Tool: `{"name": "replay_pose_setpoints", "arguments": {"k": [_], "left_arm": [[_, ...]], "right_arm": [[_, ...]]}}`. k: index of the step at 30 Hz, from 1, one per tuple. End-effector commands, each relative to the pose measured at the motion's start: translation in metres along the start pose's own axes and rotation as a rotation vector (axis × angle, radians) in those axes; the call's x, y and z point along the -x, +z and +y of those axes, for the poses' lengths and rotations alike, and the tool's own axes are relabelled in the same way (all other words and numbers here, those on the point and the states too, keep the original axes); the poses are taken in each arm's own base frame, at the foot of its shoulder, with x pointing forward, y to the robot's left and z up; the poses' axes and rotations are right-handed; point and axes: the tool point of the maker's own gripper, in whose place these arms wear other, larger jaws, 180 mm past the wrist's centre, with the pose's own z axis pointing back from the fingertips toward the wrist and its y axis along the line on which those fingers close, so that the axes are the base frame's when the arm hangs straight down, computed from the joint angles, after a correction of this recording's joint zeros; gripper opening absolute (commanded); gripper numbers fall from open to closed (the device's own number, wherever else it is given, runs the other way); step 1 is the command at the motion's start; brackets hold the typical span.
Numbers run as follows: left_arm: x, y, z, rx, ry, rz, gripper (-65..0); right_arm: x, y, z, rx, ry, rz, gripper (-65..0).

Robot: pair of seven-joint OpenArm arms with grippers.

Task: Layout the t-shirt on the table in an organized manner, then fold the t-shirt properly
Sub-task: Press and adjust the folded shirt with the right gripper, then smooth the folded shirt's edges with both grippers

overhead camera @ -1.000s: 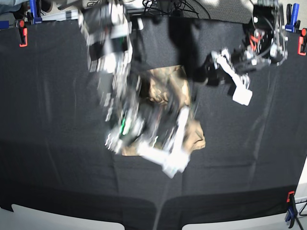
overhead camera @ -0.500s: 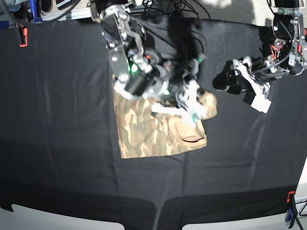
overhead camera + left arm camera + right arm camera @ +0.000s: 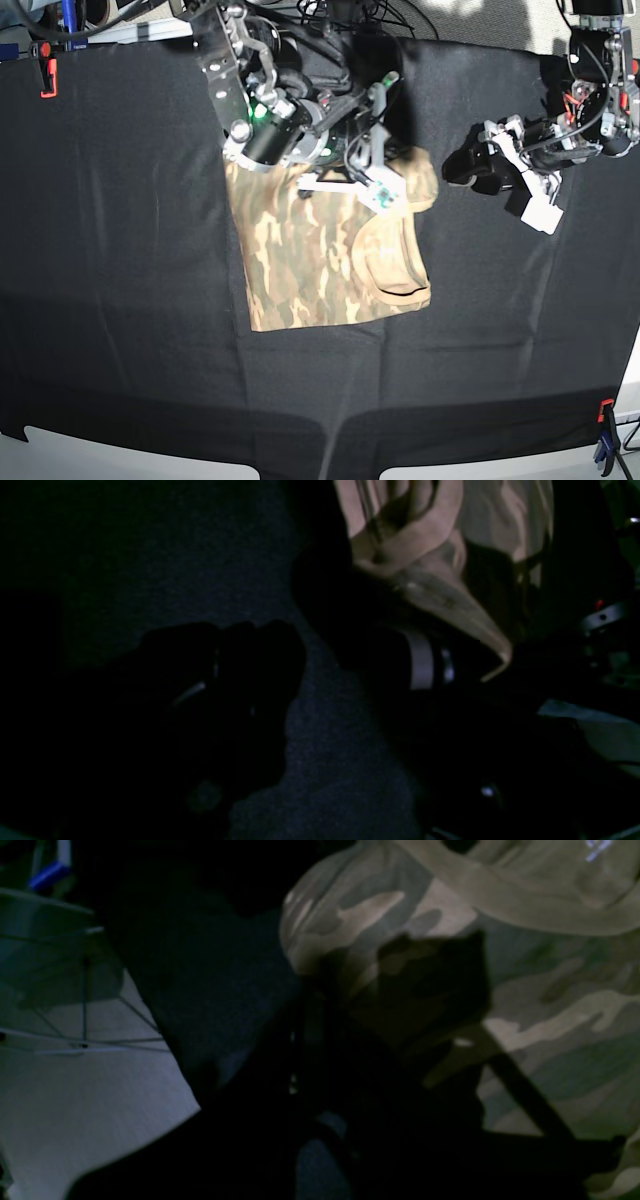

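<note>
Showing t-shirt [image 3: 320, 255] whole: base only.

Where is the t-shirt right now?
In the base view, the t-shirt lies mid-table, just under the right gripper, left of the left gripper.

Camouflage tan-olive t-shirt [image 3: 310, 260], matte black table [image 3: 120, 250]

Looked like a robotics lab bench. The table [image 3: 120, 300] was draped in black cloth, with orange and blue clamps [image 3: 45, 70] at its far corners. Tangled cables [image 3: 340, 12] lay behind its far edge.
</note>
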Motion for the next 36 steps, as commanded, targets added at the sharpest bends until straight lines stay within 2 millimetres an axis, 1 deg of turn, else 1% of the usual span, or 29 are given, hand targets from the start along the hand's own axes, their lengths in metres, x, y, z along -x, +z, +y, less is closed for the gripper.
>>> {"name": "replay_pose_setpoints", "arguments": {"k": [1, 6, 11, 12, 14, 15, 16, 19, 21, 22, 25, 28, 30, 32, 34, 36], "left_arm": [[-0.015, 0.004, -0.002, 0.011, -0.021, -0.043, -28.9], [-0.015, 0.004, -0.002, 0.011, -0.021, -0.043, -28.9], [-0.015, 0.004, -0.002, 0.011, -0.022, -0.044, -28.9], [-0.016, 0.004, -0.002, 0.011, -0.022, -0.046, -28.9], [-0.020, 0.004, -0.002, 0.011, -0.023, -0.065, -28.9], [-0.022, 0.004, -0.002, 0.011, -0.023, -0.079, -28.9], [-0.026, 0.005, -0.002, 0.012, -0.022, -0.100, -28.9], [-0.038, 0.006, -0.002, 0.013, -0.024, -0.163, -28.9], [-0.046, 0.006, -0.003, 0.019, -0.026, -0.188, -28.9], [-0.051, 0.006, -0.005, 0.027, -0.027, -0.201, -28.9], [-0.076, 0.007, -0.016, 0.077, -0.073, -0.268, -28.9], [-0.109, 0.010, -0.033, 0.104, -0.141, -0.343, -28.9], [-0.129, 0.013, -0.049, 0.126, -0.191, -0.391, -28.9], [-0.139, 0.013, -0.066, 0.142, -0.229, -0.427, -28.9], [-0.141, 0.008, -0.081, 0.164, -0.230, -0.449, -28.9], [-0.133, 0.000, -0.090, 0.190, -0.191, -0.447, -28.9]], "right_arm": [[-0.018, 0.004, 0.002, -0.012, 0.019, -0.064, -65.0], [-0.017, 0.004, 0.002, -0.011, 0.019, -0.063, -65.0], [-0.013, 0.004, 0.004, -0.018, 0.032, -0.050, -65.0], [-0.014, 0.004, 0.005, -0.024, 0.032, -0.057, -63.5], [-0.024, 0.008, 0.010, -0.053, 0.036, -0.098, -51.4], [-0.032, 0.011, 0.011, -0.061, 0.043, -0.125, -46.7], [-0.041, 0.015, 0.012, -0.065, 0.053, -0.154, -43.7], [-0.073, 0.034, 0.005, -0.024, 0.122, -0.240, -43.2], [-0.096, 0.048, -0.004, 0.024, 0.175, -0.301, -43.2], [-0.108, 0.054, -0.012, 0.058, 0.197, -0.334, -43.2], [-0.138, 0.071, -0.044, 0.207, 0.253, -0.427, -43.2], [-0.159, 0.090, -0.085, 0.366, 0.235, -0.526, -43.2], [-0.162, 0.097, -0.119, 0.454, 0.173, -0.551, -43.2], [-0.158, 0.096, -0.153, 0.497, 0.107, -0.530, -43.4], [-0.150, 0.089, -0.186, 0.512, 0.043, -0.484, -43.4], [-0.141, 0.079, -0.217, 0.511, -0.026, -0.433, -43.4]]}}
